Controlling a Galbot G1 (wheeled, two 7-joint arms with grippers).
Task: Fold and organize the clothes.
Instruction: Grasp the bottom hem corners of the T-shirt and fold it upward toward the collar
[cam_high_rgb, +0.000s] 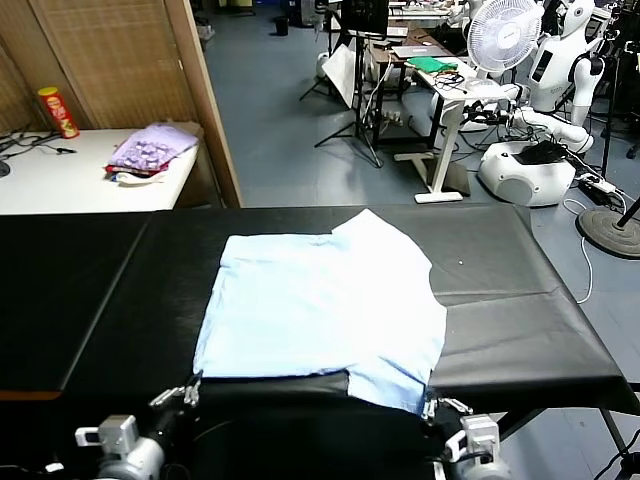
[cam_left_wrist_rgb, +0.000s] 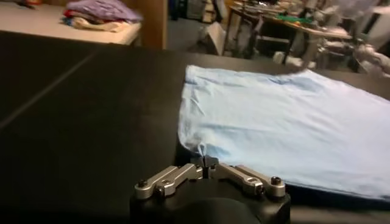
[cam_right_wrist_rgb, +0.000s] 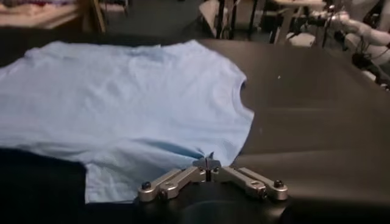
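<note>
Both pincers pinch T-shirt (cam_high_rgb: 320, 305); purple pile (cam_high_rgb: 152, 150) beyond.

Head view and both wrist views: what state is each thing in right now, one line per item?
T-shirt: partly folded, lying flat on the black table, near edge pinched at two spots.
Left pincer: shut on the T-shirt's near left corner.
Right pincer: shut on the T-shirt's near edge, at its right end.
Purple cloth pile: heaped on the white side table.
Red can: upright.

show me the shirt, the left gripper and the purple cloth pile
shirt (cam_high_rgb: 320, 305): head view, middle of its body
left gripper (cam_left_wrist_rgb: 206, 162): left wrist view, between its fingertips
purple cloth pile (cam_high_rgb: 152, 147): head view, top of pile
</note>
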